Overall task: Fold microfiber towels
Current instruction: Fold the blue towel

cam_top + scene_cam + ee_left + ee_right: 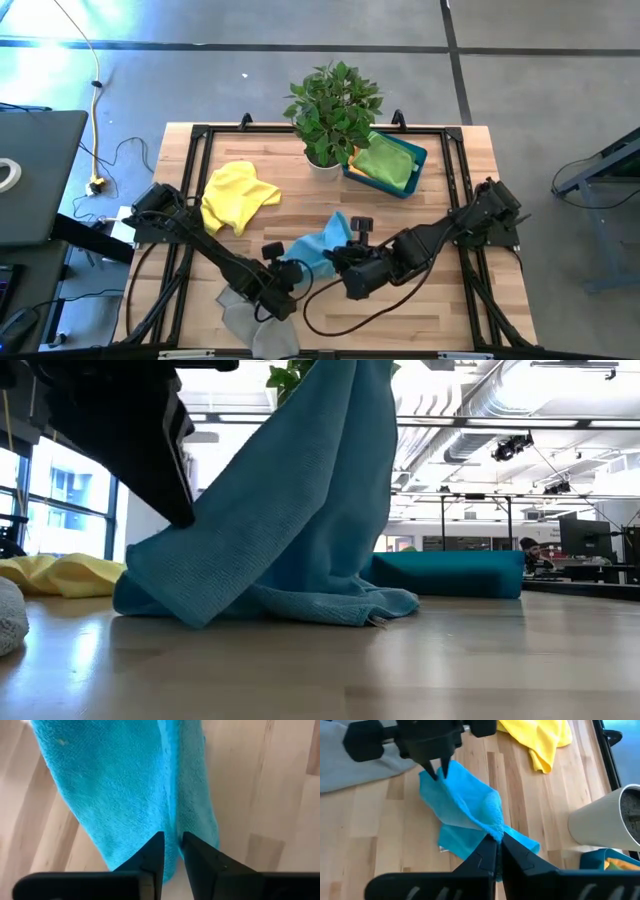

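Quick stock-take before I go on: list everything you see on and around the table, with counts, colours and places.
Blue towel: one, mid-table, lifted by the right pincer.
Yellow towel: one, crumpled, left of centre.
Grey towel: one, near edge, left of centre.
Green towel: one seen, in the bin.
Bin: one, teal, far right of centre.
Plant: one, green, white pot, beside the bin.
Table: one, light wood.
Left pincer: part open at the blue towel's edge.
Right pincer: shut on the blue towel.
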Robot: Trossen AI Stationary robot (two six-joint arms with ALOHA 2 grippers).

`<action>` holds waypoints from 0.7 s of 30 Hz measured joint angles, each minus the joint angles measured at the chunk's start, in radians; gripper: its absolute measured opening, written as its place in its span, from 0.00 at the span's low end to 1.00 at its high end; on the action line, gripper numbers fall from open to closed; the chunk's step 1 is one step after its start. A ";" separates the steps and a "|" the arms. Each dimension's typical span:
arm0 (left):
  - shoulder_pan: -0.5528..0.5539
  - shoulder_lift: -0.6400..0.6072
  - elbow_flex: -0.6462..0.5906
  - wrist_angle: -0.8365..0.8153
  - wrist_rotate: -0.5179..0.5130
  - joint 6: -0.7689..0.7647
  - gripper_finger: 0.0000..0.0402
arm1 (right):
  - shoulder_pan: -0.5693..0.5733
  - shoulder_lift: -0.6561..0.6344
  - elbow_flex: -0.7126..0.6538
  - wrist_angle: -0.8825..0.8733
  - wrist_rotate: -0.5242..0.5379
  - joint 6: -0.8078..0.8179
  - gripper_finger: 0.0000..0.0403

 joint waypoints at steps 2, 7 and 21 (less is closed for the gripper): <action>0.000 0.000 0.000 0.015 0.000 -0.012 0.14 | -0.006 0.000 0.000 0.000 0.000 0.000 0.00; 0.001 0.000 0.000 0.081 0.012 0.005 0.16 | -0.006 0.000 -0.001 0.000 0.025 0.000 0.00; 0.005 0.070 0.000 0.159 0.026 0.005 0.27 | -0.006 0.000 -0.002 0.000 0.029 0.000 0.00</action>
